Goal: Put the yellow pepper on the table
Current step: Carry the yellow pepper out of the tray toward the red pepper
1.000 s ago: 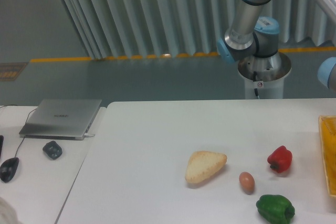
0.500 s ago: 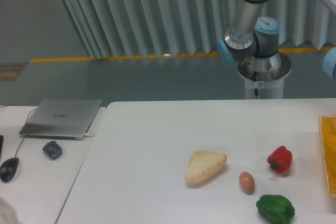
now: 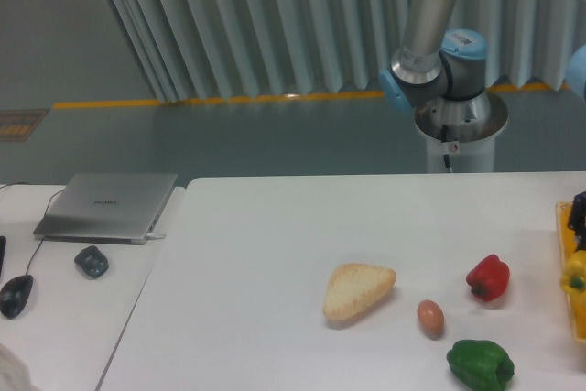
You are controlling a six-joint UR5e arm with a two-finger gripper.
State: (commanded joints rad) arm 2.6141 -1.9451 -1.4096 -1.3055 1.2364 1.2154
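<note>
Fixed cam, the only view you've got.

What changed: half a sec ago the right edge showed only the yellow tray (image 3: 569,318) and no pepper. Now the yellow pepper (image 3: 576,274) has come into frame at the far right, just above/over the tray edge, w/ a dark shape right on top of it. That dark bit is most likely the gripper (image 3: 579,214), but it's cut by the frame edge. The arm's upper joints have also shifted up and right vs a sec ago. Nothing else moved: bread, egg, red and green peppers sit where they were.

What it means for you: looks like the pick is done and the pepper is being carried off the tray toward the table (image 3: 275,263). Placing not yet done; pepper isn't resting on the white top as far as you can see.

Tool: only a sliver shows. You can't tell how wide the jaws stand. It sits directly over the pepper and appears to touch it, so prob. holding it, but that's a judgement, not visible.

Where the pepper is: extreme right edge, well right of the red pepper (image 3: 488,276), above and right of the green pepper (image 3: 480,364). Open tabletop lies left of it.
</note>
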